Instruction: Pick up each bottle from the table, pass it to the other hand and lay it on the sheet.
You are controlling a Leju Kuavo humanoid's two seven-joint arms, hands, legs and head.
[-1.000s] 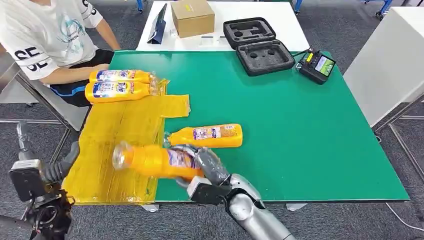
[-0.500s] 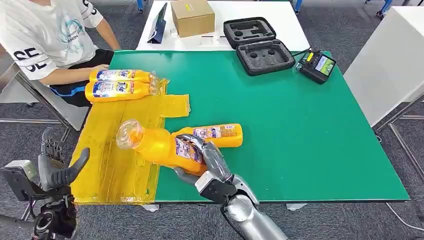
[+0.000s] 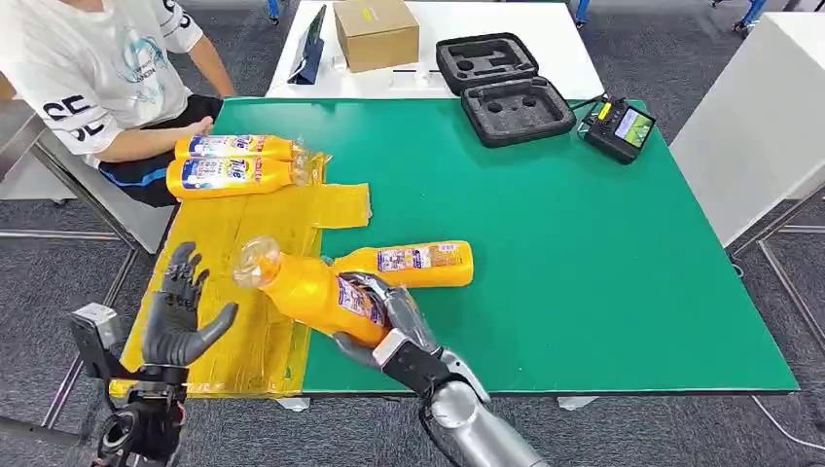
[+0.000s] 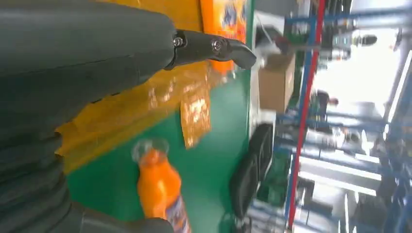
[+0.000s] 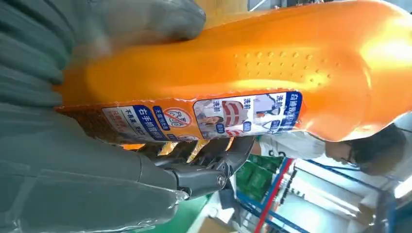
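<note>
Gripping one orange bottle [image 3: 316, 290] around its label, the right hand [image 3: 389, 316] holds it tilted above the table's near edge, cap toward the yellow sheet [image 3: 243, 258]. The right wrist view resolves the label print. The left hand [image 3: 178, 313] is raised, fingers spread, holding nothing. Bottles total four: two bottles [image 3: 233, 165] at the sheet's far end, one [image 3: 413, 263] on the green table [image 3: 584, 253].

Green-topped bench [image 3: 584, 253], with a yellow sheet [image 3: 243, 243] spread flat beyond the left fingers [image 3: 183, 277]. Two orange bottles [image 3: 233, 163] lying side by side at the sheet's far end. A third orange bottle [image 3: 418, 263] lying on the green just past the right fingers [image 3: 394, 302]. Far off: an open black foam case [image 3: 501, 89] and a controller [image 3: 619, 126].
</note>
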